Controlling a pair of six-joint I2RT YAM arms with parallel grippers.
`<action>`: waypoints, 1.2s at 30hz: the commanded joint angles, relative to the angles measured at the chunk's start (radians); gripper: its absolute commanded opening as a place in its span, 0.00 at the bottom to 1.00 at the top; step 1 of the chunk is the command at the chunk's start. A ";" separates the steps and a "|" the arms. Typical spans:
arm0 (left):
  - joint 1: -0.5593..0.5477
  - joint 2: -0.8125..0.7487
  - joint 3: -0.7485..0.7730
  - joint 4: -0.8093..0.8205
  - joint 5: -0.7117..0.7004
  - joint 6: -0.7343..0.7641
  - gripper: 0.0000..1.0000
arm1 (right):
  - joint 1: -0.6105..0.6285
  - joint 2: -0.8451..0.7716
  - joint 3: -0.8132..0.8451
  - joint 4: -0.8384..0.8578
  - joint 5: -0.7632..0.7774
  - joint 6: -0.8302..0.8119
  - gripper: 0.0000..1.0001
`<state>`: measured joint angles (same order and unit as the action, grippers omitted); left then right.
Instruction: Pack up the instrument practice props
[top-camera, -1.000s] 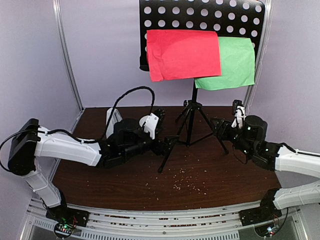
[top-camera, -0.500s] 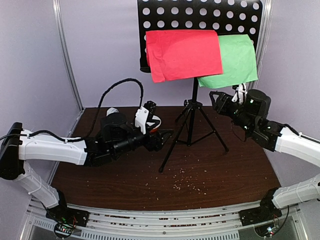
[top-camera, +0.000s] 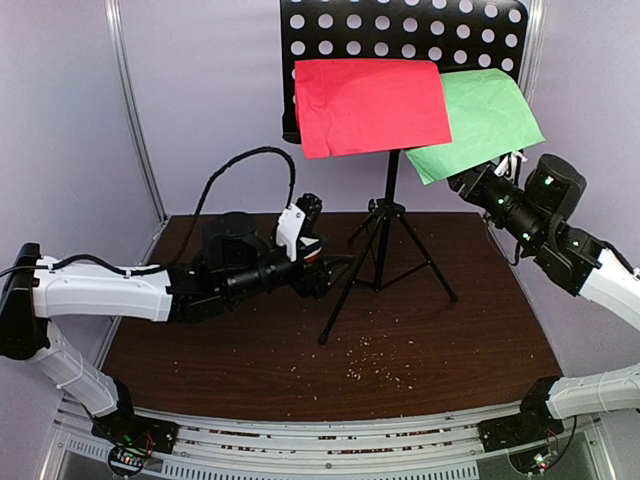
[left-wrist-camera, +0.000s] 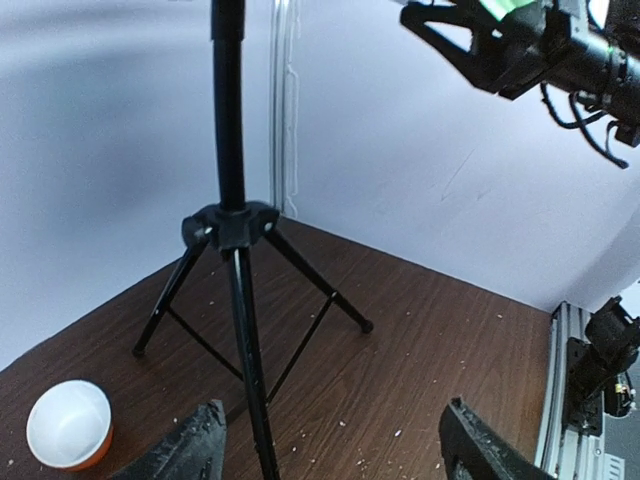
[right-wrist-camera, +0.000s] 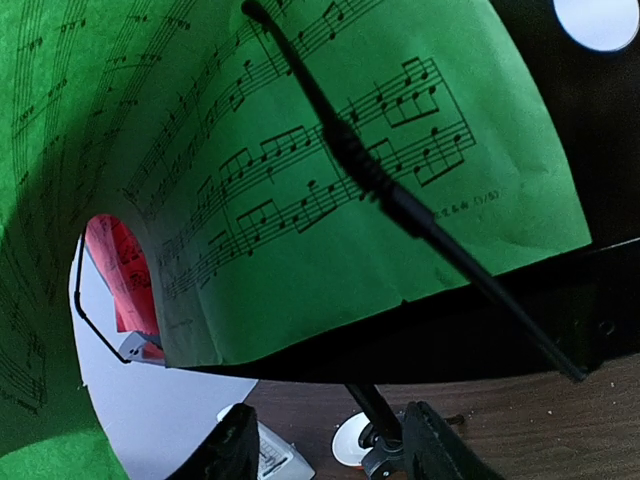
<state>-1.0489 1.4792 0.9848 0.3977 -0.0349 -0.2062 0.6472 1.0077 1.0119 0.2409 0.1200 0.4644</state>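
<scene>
A: Where's the top view?
B: High behind the arm bases, facing forward and down across the desk (top-camera: 450, 340) to the stand (top-camera: 385, 215) and the back wall. It's the far one.
A: Left wrist?
B: Low over the desk, tilted down past the left fingers (left-wrist-camera: 190, 455). The stand's legs are close ahead, and the right arm (left-wrist-camera: 540, 50) is at top right.
A: Right wrist?
B: Up high, very near the green page (right-wrist-camera: 300, 190), which fills most of the frame. The right fingers (right-wrist-camera: 235, 450) sit at the bottom edge.
A: What's shared?
B: All three catch the stand's pole and a patch of desk.
</scene>
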 joint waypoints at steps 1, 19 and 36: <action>0.004 0.012 0.139 -0.031 0.155 0.048 0.76 | -0.003 -0.029 0.057 -0.027 -0.063 0.027 0.50; 0.007 0.177 0.700 -0.287 0.343 0.110 0.65 | -0.001 0.043 0.375 -0.156 -0.179 -0.013 0.49; 0.076 0.363 1.102 -0.269 0.212 0.191 0.63 | 0.000 0.208 0.675 -0.269 -0.164 -0.239 0.53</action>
<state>-0.9867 1.8263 2.0563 0.0639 0.2668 -0.0761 0.6476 1.1988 1.6463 0.0044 -0.0746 0.3260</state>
